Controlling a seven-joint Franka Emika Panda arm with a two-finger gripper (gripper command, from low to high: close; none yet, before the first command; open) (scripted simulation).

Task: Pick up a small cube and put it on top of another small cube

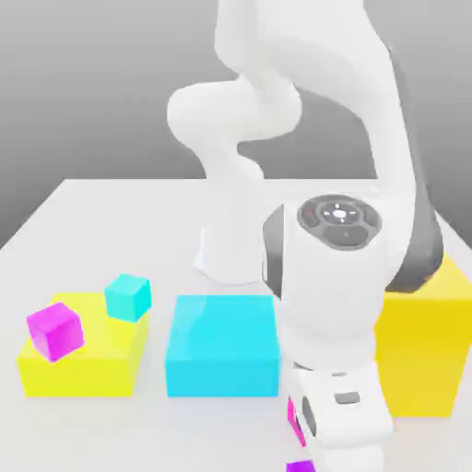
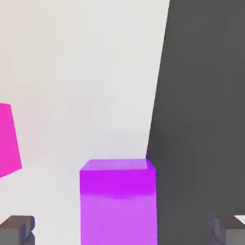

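Across the pale surface [image 1: 83, 207], the white arm [image 1: 304, 166] dominates, rising from its base at the back and folding forward and down at the near edge. Its end effector [image 2: 122, 229] hangs low, and in the hand view the two grey fingertips [image 2: 17, 228] stand spread wide apart, gripping nothing, with a violet-magenta small cube [image 2: 118, 201] standing between them. That cube's top shows plainly, and it touches neither fingertip. In the exterior view a sliver of the same cube [image 1: 301, 466] peeks out at the bottom edge under the arm's wrist.

Next in size, a tall yellow block [image 1: 426, 350] sits at the exterior view's right, partly behind the arm. A cyan block [image 1: 221, 346] lies in the middle, just beside the arm's wrist. A low yellow slab [image 1: 88, 364] lies at the exterior view's left, apart from the cyan block.

On that slab, two little ones: a cyan cube [image 1: 127, 297] at its far corner, and another magenta cube [image 1: 55, 332] near its left side, both tilted a touch and close together but not touching.

A third magenta cube [image 1: 293, 419] shows as a thin strip beside the wrist, and in the hand view a pink face [image 2: 8, 139] sits off to one side of the violet one, well apart from it. No containers on this surface, just blocks carrying cubes.
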